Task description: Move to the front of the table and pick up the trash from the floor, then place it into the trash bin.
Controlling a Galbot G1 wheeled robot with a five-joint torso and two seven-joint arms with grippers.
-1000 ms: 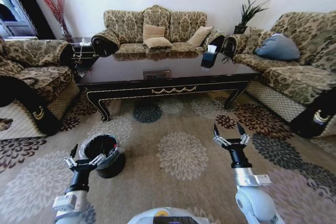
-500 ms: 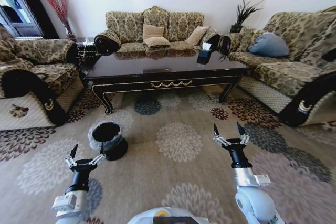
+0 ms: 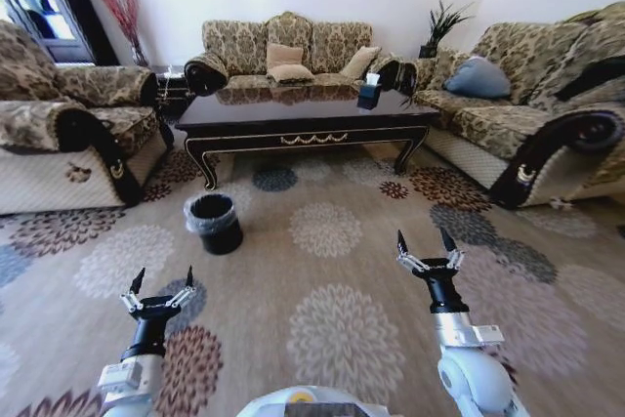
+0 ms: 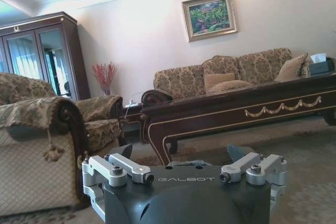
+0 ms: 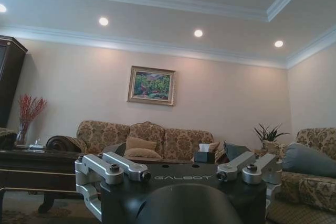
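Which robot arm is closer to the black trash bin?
Left, probably. The left claw hovers open on the same side as the trash bin; the right claw, also open, is across the carpet.

Home living room. Patterned damask sofa [image 3: 286, 44] against the back wall, matching armchairs left [image 3: 68, 114] and right [image 3: 532, 104], dark glossy coffee table [image 3: 303, 114] centre, floral rug [image 3: 332, 271], framed landscape painting [image 5: 151, 85], glazed wooden cabinet [image 4: 50, 56], potted plant [image 3: 439, 26], recessed ceiling lights [image 5: 198, 33].
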